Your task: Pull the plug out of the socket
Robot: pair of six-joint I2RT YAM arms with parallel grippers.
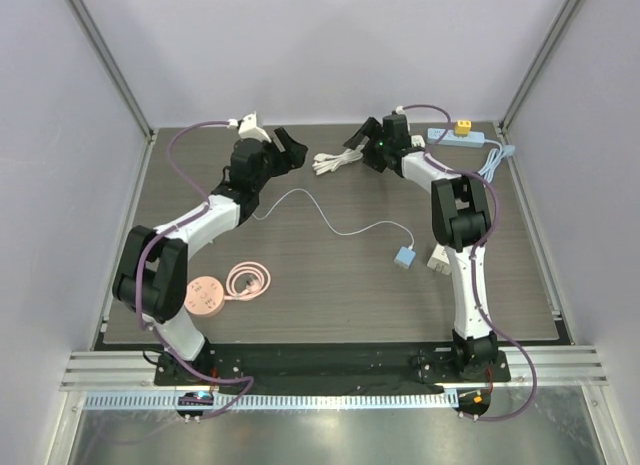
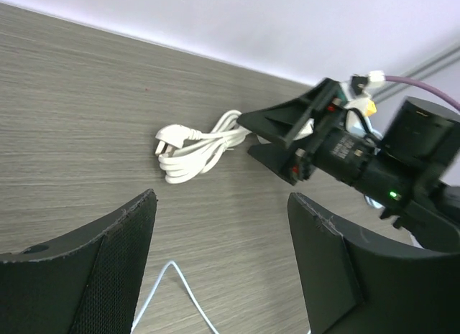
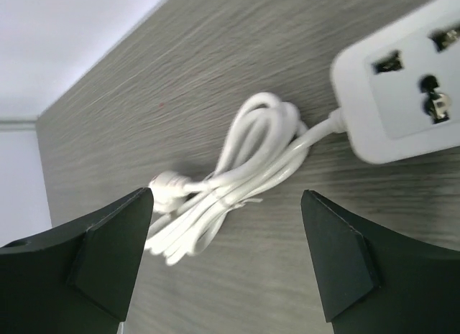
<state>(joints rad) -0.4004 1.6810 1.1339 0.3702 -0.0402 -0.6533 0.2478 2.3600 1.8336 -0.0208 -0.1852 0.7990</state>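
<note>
A yellow plug (image 1: 463,127) sits in a light-blue socket strip (image 1: 462,137) at the back right of the table. My right gripper (image 1: 362,145) is left of it, open and empty. In the right wrist view the right gripper (image 3: 226,196) hangs over a bundled white cable (image 3: 237,176) whose loose plug (image 3: 167,186) lies at the left. That cable runs into a white socket strip (image 3: 402,82) with empty sockets. My left gripper (image 1: 285,148) is open and faces the bundle from the left. In its own view the left gripper (image 2: 223,201) holds nothing.
A thin white cable (image 1: 330,220) crosses the middle of the table to a blue adapter (image 1: 404,256), with a white adapter (image 1: 438,261) beside it. A pink coiled cable (image 1: 248,281) and a pink disc (image 1: 207,295) lie at the front left. Walls stand close behind.
</note>
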